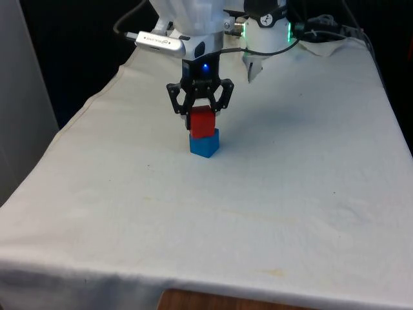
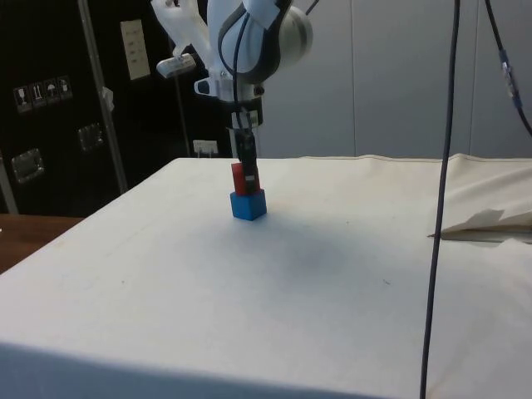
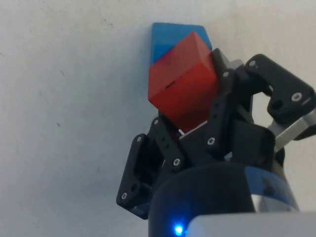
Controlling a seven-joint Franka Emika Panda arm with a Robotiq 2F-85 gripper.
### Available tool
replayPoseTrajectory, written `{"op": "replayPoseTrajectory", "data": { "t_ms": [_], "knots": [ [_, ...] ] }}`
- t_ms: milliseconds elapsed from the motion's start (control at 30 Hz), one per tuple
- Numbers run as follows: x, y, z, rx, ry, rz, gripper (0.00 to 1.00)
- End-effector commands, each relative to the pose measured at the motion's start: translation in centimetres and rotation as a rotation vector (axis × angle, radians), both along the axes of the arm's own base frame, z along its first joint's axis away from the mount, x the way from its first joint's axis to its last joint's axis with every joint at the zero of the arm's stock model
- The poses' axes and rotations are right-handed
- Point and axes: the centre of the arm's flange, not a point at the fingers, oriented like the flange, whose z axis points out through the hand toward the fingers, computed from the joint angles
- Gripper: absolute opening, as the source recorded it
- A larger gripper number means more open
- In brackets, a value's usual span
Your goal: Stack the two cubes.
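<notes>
A blue cube (image 1: 204, 144) sits on the white cloth near the table's middle, towards the robot. A red cube (image 1: 201, 122) rests right on top of it, slightly tilted. My black gripper (image 1: 201, 113) comes down from above and is shut on the red cube. In the side view the red cube (image 2: 240, 178) stands on the blue cube (image 2: 248, 204) with the gripper (image 2: 246, 174) around it. The wrist view has the red cube (image 3: 183, 84) between the fingers, covering most of the blue cube (image 3: 170, 35) beneath.
The white cloth (image 1: 258, 194) covers the whole table. A crumpled fold of cloth (image 2: 486, 221) lies at the side view's right, and a black cable (image 2: 440, 166) hangs down in front of it. Dark cabinets stand behind the table.
</notes>
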Motion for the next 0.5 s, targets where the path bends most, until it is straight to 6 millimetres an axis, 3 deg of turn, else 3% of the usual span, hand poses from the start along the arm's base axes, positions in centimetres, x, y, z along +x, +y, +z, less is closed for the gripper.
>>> {"op": "replayPoseTrajectory", "data": {
  "t_ms": [0,467],
  "knots": [
    [0.00,0.00,0.00,0.000,0.000,0.000,0.00],
    [0.02,0.05,-0.04,0.000,-0.001,0.000,0.00]
  ]
}}
